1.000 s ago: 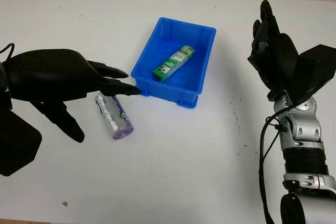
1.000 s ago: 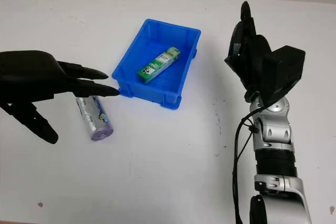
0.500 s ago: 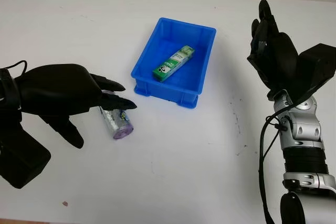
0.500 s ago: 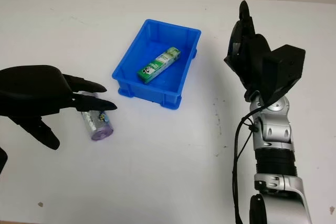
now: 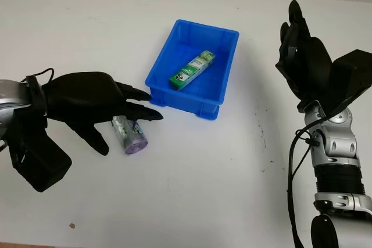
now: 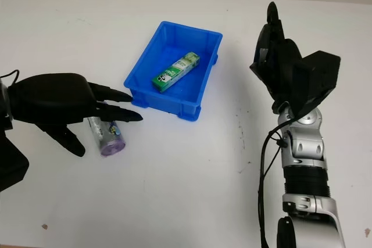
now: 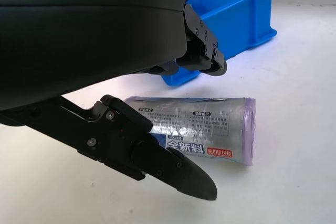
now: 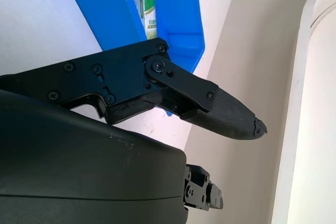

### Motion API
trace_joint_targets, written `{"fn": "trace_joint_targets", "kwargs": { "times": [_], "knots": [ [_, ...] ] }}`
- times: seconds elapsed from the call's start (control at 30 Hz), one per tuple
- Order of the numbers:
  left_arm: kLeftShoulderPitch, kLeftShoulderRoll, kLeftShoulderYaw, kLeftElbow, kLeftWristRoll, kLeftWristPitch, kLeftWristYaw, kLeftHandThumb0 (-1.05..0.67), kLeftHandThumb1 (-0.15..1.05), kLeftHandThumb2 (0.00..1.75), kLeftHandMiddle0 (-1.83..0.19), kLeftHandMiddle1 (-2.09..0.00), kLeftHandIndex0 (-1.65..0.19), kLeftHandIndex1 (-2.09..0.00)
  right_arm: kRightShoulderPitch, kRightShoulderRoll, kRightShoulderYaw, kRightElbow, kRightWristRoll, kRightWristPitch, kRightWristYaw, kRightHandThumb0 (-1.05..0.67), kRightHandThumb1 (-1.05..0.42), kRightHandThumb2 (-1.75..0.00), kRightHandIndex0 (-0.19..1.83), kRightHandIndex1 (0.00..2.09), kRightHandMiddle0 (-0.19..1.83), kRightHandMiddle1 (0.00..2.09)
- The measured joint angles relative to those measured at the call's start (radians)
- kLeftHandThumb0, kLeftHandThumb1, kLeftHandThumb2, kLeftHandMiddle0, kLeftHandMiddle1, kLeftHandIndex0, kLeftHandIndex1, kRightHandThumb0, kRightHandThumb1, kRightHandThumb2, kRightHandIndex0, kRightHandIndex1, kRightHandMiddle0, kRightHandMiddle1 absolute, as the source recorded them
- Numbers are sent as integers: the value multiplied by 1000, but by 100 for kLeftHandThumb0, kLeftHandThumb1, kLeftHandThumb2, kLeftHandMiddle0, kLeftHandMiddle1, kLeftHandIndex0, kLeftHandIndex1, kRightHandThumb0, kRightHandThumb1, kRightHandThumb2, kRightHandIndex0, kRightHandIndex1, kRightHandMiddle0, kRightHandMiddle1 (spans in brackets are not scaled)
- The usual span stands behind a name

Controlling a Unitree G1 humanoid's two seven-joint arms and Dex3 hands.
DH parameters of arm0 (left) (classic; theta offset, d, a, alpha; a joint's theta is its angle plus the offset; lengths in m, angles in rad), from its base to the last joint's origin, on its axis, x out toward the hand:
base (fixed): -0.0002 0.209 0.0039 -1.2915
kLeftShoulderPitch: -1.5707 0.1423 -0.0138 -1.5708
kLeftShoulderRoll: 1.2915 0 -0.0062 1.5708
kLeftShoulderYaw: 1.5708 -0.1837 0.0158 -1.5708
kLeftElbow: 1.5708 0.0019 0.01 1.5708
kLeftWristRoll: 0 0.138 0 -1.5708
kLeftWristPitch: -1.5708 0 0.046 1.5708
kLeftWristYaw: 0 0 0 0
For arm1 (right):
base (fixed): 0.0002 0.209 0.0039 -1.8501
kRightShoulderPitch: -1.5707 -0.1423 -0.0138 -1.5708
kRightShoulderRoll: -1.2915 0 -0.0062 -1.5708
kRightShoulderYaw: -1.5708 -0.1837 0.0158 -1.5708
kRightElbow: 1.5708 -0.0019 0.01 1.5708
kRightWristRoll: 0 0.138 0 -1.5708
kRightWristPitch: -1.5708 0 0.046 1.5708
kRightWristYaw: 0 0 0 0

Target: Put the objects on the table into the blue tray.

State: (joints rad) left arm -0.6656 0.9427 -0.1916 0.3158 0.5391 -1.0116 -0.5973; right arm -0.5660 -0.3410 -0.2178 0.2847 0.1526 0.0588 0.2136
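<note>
Shiny plastic film wraps the roll (image 5: 129,134) lying on its side on the white table (image 5: 203,178), just left of the blue tray (image 5: 216,94) and a little nearer the robot. It looks like a roll of thin bags with a purple end: light, I'd guess, a bit soft under pressure, and slick enough to squirt out of a loose pinch. Being round, it could also roll away if nudged. The sensible hold seems to be across its middle, fingers on one flank and thumb on the other.

The left hand (image 5: 96,103) hovers over the roll, open and holding nothing, with its fingertips reaching towards the tray's near left corner. In the left wrist view the thumb (image 7: 157,163) sits low beside the roll (image 7: 199,127), but I can't tell whether it touches.

A green box (image 5: 192,69) already lies inside the tray, leaving room on either side of it. The tray's near wall is close, so the roll needs lifting over it. The right hand (image 5: 305,56) is raised, open, well off to the tray's right.
</note>
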Motion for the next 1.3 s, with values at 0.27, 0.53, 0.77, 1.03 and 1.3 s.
{"fn": "trace_joint_targets", "kwargs": {
  "times": [0.27,0.53,0.77,1.03,1.3],
  "knots": [
    [-23,-24,-5,37,367,-118,368,-5,98,7,-65,-18,-63,-22,16,0,-8,-30,21,22,-5,-72,-105,-89,-19,0,-19,0],
    [-35,3,-73,-58,717,-37,780,-46,104,20,-112,-209,-44,-208,16,0,-12,-44,30,32,-8,-71,-105,-89,-19,0,-19,0],
    [13,55,-74,-170,579,40,627,-65,105,37,-109,-209,-42,-209,16,0,-11,-44,34,33,-4,-71,-105,-90,-19,0,-19,0],
    [53,68,-68,-256,50,2,387,-64,105,18,-103,-209,-55,-209,16,0,-4,-43,31,33,-2,-71,-105,-89,-19,0,-19,0],
    [90,82,-15,-340,-390,88,187,-60,105,24,-69,-209,-29,-189,14,0,-3,-17,32,21,11,-71,-105,-89,-19,0,-19,0]
  ]
}}
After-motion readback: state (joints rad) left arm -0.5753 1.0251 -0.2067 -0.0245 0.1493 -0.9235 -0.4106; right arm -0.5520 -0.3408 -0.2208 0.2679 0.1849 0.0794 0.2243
